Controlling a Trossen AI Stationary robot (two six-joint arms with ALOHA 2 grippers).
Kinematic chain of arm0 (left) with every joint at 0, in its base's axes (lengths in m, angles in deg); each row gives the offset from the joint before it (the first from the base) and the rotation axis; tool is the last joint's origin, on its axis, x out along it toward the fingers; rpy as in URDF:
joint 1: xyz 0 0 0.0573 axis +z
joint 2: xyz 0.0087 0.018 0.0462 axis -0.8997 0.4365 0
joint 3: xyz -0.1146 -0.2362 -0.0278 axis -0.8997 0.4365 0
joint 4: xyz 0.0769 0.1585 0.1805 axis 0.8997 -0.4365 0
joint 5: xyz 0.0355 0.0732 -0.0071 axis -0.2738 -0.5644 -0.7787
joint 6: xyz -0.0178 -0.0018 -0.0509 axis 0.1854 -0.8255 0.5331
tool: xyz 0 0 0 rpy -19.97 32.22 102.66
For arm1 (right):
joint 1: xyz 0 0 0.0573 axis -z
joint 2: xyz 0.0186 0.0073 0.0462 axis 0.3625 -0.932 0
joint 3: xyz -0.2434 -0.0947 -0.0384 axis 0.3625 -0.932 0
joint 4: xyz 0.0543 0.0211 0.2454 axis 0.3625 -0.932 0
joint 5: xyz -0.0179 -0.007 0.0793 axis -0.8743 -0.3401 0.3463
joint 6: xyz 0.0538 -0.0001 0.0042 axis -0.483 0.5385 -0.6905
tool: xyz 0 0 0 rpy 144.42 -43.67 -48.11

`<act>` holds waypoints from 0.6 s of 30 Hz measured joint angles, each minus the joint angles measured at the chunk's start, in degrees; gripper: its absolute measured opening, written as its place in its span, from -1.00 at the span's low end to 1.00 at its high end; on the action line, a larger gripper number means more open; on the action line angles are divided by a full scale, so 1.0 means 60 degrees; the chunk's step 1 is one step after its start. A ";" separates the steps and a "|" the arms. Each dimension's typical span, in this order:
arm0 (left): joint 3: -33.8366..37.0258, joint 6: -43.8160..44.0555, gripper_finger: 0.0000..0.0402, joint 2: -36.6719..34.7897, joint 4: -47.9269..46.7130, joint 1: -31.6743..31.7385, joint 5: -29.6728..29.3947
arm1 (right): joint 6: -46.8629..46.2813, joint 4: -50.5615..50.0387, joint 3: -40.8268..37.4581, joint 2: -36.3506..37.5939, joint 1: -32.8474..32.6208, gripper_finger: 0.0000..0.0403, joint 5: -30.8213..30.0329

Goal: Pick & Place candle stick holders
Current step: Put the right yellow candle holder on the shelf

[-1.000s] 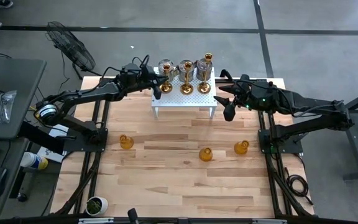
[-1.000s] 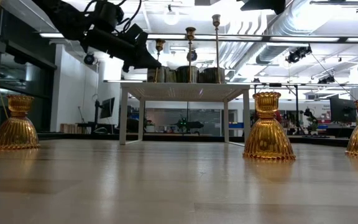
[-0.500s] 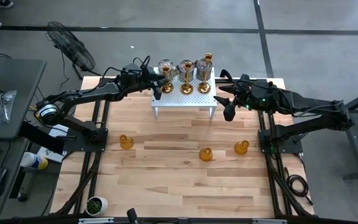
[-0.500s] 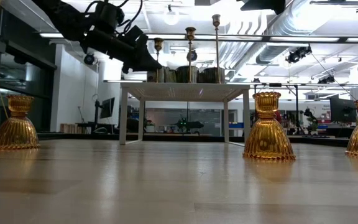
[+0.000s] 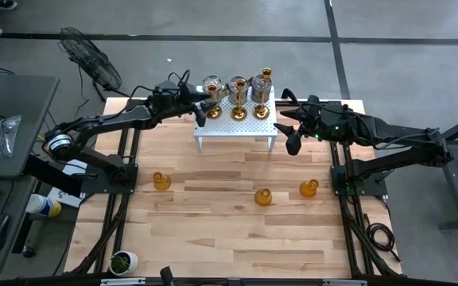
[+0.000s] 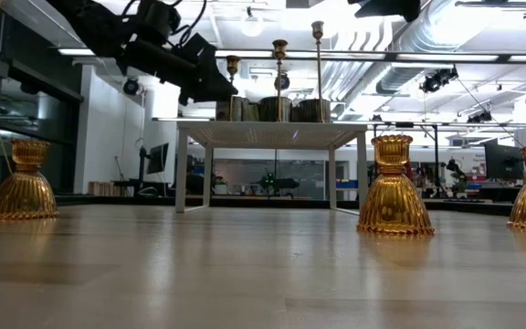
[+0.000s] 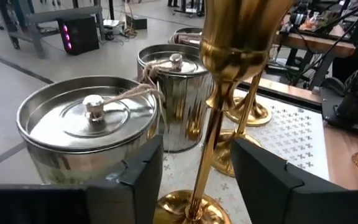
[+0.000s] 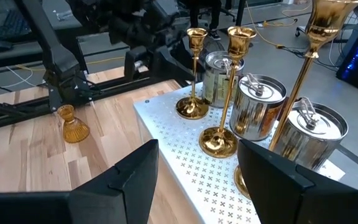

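Observation:
A white perforated stand (image 5: 235,121) at the table's far middle carries three gold stemmed holders and three silver-grey metal ones. My left gripper (image 5: 203,114) is open at the stand's left end. Its fingers stand on either side of the stem of the leftmost gold holder (image 7: 211,143) without touching it. That holder's foot (image 7: 188,208) rests on the stand, beside a silver holder (image 7: 89,127). My right gripper (image 5: 291,132) is open and empty, just right of the stand. Three amber glass holders (image 5: 161,181) (image 5: 263,196) (image 5: 308,188) stand upright on the wooden table.
A small white pot with a green plant (image 5: 122,260) sits at the table's near left corner. The stand's legs (image 6: 180,169) raise its top above the table. The open wood between the stand and the amber holders holds nothing.

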State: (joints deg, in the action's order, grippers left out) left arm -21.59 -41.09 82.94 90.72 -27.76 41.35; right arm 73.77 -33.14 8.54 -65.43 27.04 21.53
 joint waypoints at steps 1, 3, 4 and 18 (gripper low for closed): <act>0.0000 -0.0004 -0.06 -0.0067 -0.0088 0.0000 -0.0002 | -0.0004 -0.0017 0.0000 0.0000 0.0000 0.05 -0.0003; 0.0000 -0.0021 0.00 -0.0233 -0.0295 0.0000 -0.0007 | -0.0008 -0.0016 0.0000 0.0000 0.0000 0.05 0.0000; 0.0000 -0.0031 0.03 -0.0336 -0.0418 0.0003 -0.0007 | -0.0015 -0.0018 0.0000 0.0000 0.0000 0.05 0.0000; -0.0005 -0.0419 0.11 -0.2008 -0.3181 0.0000 0.0052 | -0.0167 -0.0375 0.0000 0.0000 0.0004 0.05 -0.0004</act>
State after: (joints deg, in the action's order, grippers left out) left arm -21.61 -43.60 70.89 71.64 -27.76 41.66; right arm 72.76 -35.39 8.54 -65.43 27.06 21.51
